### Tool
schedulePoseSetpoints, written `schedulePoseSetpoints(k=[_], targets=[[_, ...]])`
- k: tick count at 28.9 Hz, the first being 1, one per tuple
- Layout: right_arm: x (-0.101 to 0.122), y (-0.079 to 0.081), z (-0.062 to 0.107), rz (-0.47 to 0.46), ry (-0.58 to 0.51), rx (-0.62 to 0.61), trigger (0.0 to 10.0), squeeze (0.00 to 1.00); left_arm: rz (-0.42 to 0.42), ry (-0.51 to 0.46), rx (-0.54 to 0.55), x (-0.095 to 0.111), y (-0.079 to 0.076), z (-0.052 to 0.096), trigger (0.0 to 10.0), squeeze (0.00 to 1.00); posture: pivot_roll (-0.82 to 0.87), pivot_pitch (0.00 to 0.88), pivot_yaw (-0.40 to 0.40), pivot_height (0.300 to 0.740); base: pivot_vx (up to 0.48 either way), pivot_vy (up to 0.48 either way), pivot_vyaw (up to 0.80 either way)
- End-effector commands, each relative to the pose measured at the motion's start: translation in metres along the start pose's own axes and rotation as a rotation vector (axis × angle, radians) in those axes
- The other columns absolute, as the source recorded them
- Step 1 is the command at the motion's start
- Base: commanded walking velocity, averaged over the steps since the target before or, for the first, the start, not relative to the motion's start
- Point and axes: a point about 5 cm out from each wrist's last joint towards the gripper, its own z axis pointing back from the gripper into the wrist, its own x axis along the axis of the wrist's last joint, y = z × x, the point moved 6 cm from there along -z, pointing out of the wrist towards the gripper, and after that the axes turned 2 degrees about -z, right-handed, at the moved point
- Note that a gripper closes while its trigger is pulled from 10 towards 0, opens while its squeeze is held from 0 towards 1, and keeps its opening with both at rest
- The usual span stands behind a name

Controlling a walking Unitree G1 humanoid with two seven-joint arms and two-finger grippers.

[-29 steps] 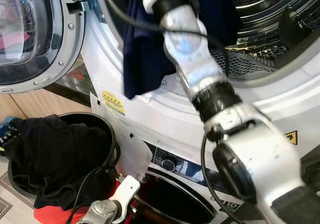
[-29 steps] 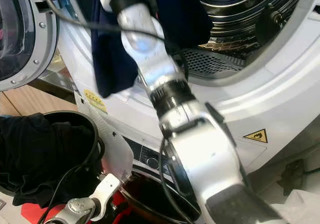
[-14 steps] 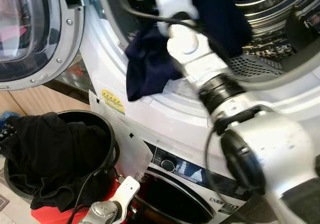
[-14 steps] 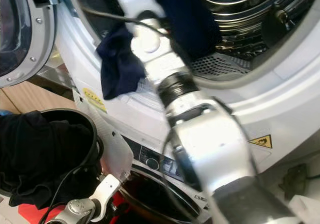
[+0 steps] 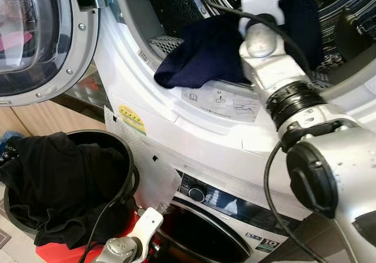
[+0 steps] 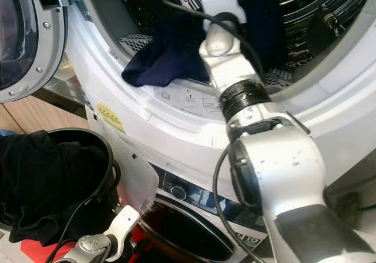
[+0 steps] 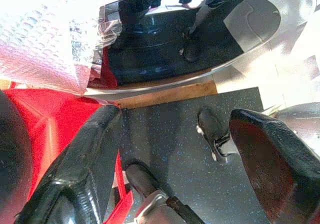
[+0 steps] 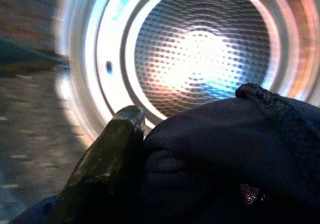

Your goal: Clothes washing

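Cloth is what the coming move turns on: in the left eye view a dark navy garment (image 5: 205,54) lies draped over the lower lip of the upper washing machine (image 5: 194,116), part inside the drum (image 5: 176,7) and a corner trailing out over the white rim, while the right arm (image 5: 276,81) reaches up and into the opening above it. The right eye view shows the same: the garment runs from the rim inward and up along the arm, so its free end lies outward and to the robot's left of the wrist, and the drum's depth lies straight ahead of it. A black basket (image 6: 108,157) heaped with dark laundry (image 6: 47,175) stands low on the left, well apart from the opening, with the left arm (image 6: 106,239) idle beside it. The left wrist view shows the left gripper (image 7: 175,154) with its fingers (image 7: 80,169) spread wide over dark floor, holding nothing. In the right wrist view one finger (image 8: 107,169) of the right gripper (image 8: 150,159) presses against the navy fabric, pinching it, with the perforated back wall of the drum dead ahead; pushing deeper looks like the job.
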Motion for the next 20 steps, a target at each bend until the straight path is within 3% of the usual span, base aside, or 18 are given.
schedulePoseSetpoints(k=[1, 8, 10, 11, 13, 16, 20], targets=[[-0.015, -0.013, -0.002, 0.032, 0.040, -0.047, 10.0, 0.00, 0.031, 0.045, 0.008, -0.016, 0.001, 0.003, 10.0, 0.00, 0.12, 0.082, -0.048, 0.740, 0.000, 0.000, 0.00], [-0.034, -0.034, -0.004, 0.005, 0.087, -0.112, 10.0, 0.00, 0.037, 0.048, 0.003, -0.018, -0.001, 0.004, 10.0, 0.00, 0.11, 0.095, -0.046, 0.740, 0.000, 0.000, 0.00], [-0.040, -0.036, -0.004, -0.110, 0.114, -0.107, 10.0, 0.00, 0.038, 0.052, 0.001, -0.021, -0.003, 0.004, 10.0, 0.00, 0.11, 0.098, -0.045, 0.740, 0.000, 0.000, 0.00], [-0.041, -0.031, -0.004, -0.241, 0.126, -0.076, 10.0, 0.00, 0.039, 0.055, 0.000, -0.022, -0.004, 0.004, 10.0, 0.00, 0.11, 0.098, -0.045, 0.740, 0.000, 0.000, 0.00], [-0.036, -0.022, -0.004, -0.352, 0.120, -0.024, 10.0, 0.00, 0.041, 0.057, 0.000, -0.023, -0.004, 0.004, 10.0, 0.00, 0.10, 0.104, -0.042, 0.740, 0.000, 0.000, 0.00], [-0.032, -0.015, -0.002, -0.345, 0.099, 0.004, 10.0, 0.00, 0.044, 0.059, 0.001, -0.024, -0.004, 0.004, 10.0, 0.00, 0.10, 0.108, -0.038, 0.740, 0.000, 0.000, 0.00], [-0.025, 0.014, 0.005, -0.361, 0.068, 0.143, 10.0, 0.00, 0.049, 0.062, 0.001, -0.025, -0.003, 0.005, 10.0, 0.00, 0.10, 0.115, -0.033, 0.740, 0.000, 0.000, 0.00]])
